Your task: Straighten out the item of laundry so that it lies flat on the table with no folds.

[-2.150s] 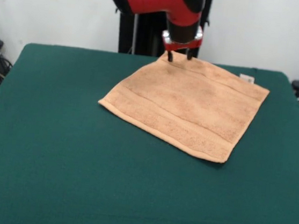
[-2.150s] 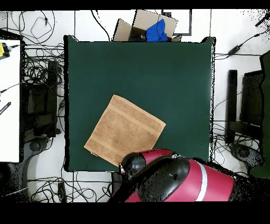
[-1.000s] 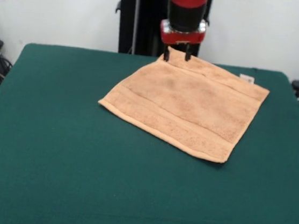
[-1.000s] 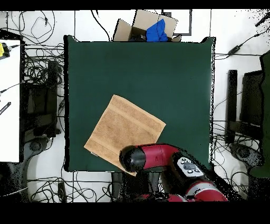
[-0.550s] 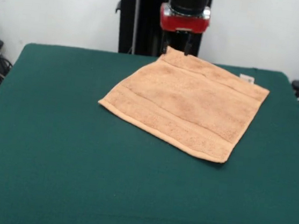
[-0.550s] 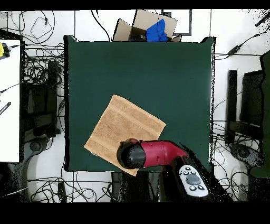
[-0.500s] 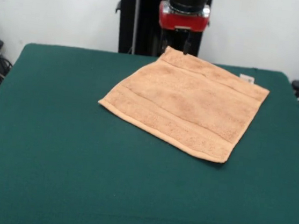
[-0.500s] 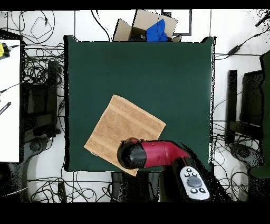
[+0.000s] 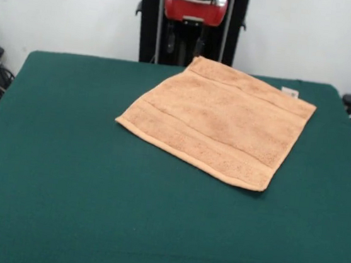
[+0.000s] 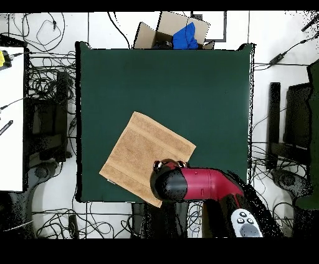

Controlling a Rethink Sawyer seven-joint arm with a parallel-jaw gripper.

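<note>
Desk (image 9: 62,176): green cloth, bare on the left half in front view. Towel (image 9: 218,120): tan, spread as one flat layer, turned diamond-wise, right of middle toward the far edge, corners all out, white tag at far right corner. No folds visible; maybe slight rise at the far corner, hard to tell. Gripper (image 9: 184,43): raised behind the far corner, off the cloth, holding nothing; fingers wide apart. Task looks essentially done; at most a check of that far corner left.
</note>
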